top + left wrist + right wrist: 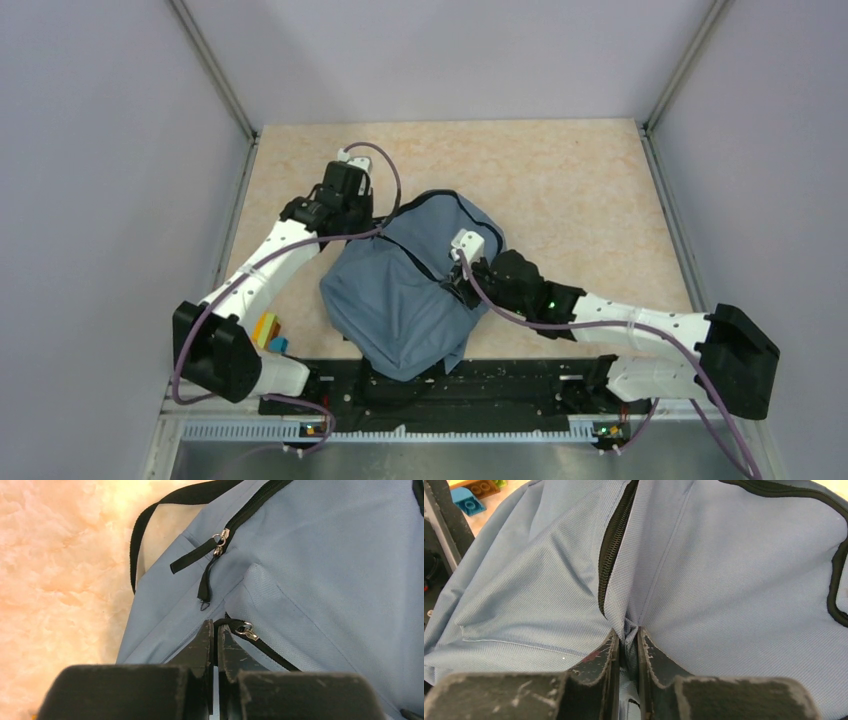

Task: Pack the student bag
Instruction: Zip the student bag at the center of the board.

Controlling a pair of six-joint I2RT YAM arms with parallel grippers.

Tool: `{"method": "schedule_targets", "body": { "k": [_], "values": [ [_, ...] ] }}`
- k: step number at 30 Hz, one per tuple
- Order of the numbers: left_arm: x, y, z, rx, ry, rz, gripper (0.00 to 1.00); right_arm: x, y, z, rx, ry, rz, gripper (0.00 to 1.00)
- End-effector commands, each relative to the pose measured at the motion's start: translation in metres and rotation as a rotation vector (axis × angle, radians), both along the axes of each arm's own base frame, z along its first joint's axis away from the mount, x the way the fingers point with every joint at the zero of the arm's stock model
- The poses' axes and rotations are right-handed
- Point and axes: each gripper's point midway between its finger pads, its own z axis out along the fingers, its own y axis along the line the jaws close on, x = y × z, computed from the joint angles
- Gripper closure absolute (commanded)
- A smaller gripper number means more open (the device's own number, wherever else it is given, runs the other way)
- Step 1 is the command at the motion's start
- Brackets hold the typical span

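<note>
Grey-blue fabric backpack (400, 300): my right gripper (628, 632) pinches its cloth at 3 o'clock as anchor; left gripper (215, 626), 10 o'clock, closed on black zipper pull (230, 622)

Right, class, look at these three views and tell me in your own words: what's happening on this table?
Two robot arms are handling a grey-blue backpack lying on the table. The left pincer is shut at the bag's far left side, apparently pinching the black tab of a zip pull. The right pincer is shut on a fold of the bag's fabric beside a black zipper. A few toy bricks lie near the left arm's base, outside the bag.
</note>
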Motion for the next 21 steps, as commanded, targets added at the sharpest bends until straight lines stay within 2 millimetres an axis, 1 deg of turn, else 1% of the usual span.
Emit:
{"method": "schedule_targets", "body": {
  "k": [1, 2, 4, 6, 7, 9, 11, 14, 16, 18, 19, 21],
  "values": [
    [0.017, -0.004, 0.024, -0.029, -0.103, -0.055, 1.00, -0.002, 0.003, 0.032, 0.073, 0.005, -0.015, 0.71],
    [0.015, -0.006, 0.025, -0.036, -0.102, -0.070, 1.00, 0.000, 0.005, 0.038, 0.088, 0.005, -0.028, 0.60],
    [0.009, -0.012, 0.025, -0.060, -0.100, -0.115, 1.00, 0.005, 0.008, 0.052, 0.116, 0.014, -0.056, 0.44],
    [0.004, -0.018, 0.024, -0.090, -0.099, -0.153, 1.00, 0.008, 0.014, 0.065, 0.138, 0.022, -0.064, 0.35],
    [0.001, -0.021, 0.023, -0.103, -0.097, -0.166, 1.00, 0.010, 0.018, 0.070, 0.147, 0.026, -0.062, 0.33],
    [0.000, -0.024, 0.026, -0.117, -0.101, -0.177, 1.00, 0.013, 0.030, 0.078, 0.158, 0.029, -0.044, 0.32],
    [0.001, -0.025, 0.028, -0.119, -0.107, -0.183, 1.00, 0.018, 0.043, 0.081, 0.158, 0.033, -0.035, 0.31],
    [0.001, -0.023, 0.030, -0.111, -0.115, -0.183, 1.00, 0.029, 0.062, 0.074, 0.124, 0.051, -0.034, 0.31],
    [0.000, -0.022, 0.030, -0.111, -0.116, -0.184, 1.00, 0.035, 0.074, 0.064, 0.087, 0.072, -0.024, 0.33],
    [-0.001, -0.023, 0.030, -0.113, -0.118, -0.186, 1.00, 0.038, 0.086, 0.045, 0.040, 0.106, -0.011, 0.36],
    [-0.001, -0.022, 0.032, -0.114, -0.122, -0.185, 1.00, 0.038, 0.089, 0.041, 0.027, 0.116, -0.004, 0.38],
    [-0.001, -0.023, 0.031, -0.114, -0.121, -0.187, 1.00, 0.038, 0.091, 0.027, -0.006, 0.138, -0.005, 0.43]
  ]
}}
